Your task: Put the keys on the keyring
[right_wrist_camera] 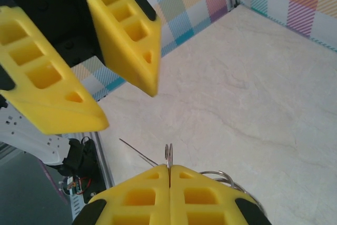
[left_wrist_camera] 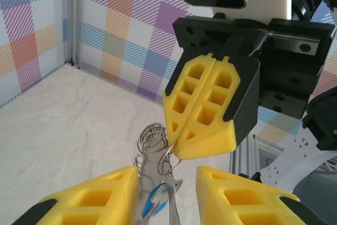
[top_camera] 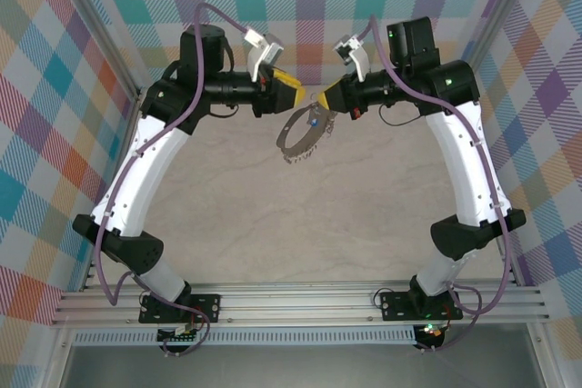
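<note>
The keyring (top_camera: 296, 155), a thin silver hoop fringed with small loops, hangs in the air between my two grippers. My right gripper (top_camera: 323, 97) is shut on one of its small loops (right_wrist_camera: 169, 154), which pokes up from between the closed pads. In the left wrist view the right gripper (left_wrist_camera: 176, 143) pinches that loop at its tip, and the keyring (left_wrist_camera: 145, 167) hangs below it. The blue-headed key (left_wrist_camera: 152, 198) dangles among the loops, also seen from above as the key (top_camera: 312, 121). My left gripper (left_wrist_camera: 166, 204) is open, its fingers standing either side of hoop and key.
The pale marble-pattern tabletop (top_camera: 300, 224) lies below the hanging ring. Checked cloth walls (top_camera: 55, 88) on metal frame posts close in the back and both sides. The arms' bases sit on the rail (top_camera: 300, 302) at the near edge.
</note>
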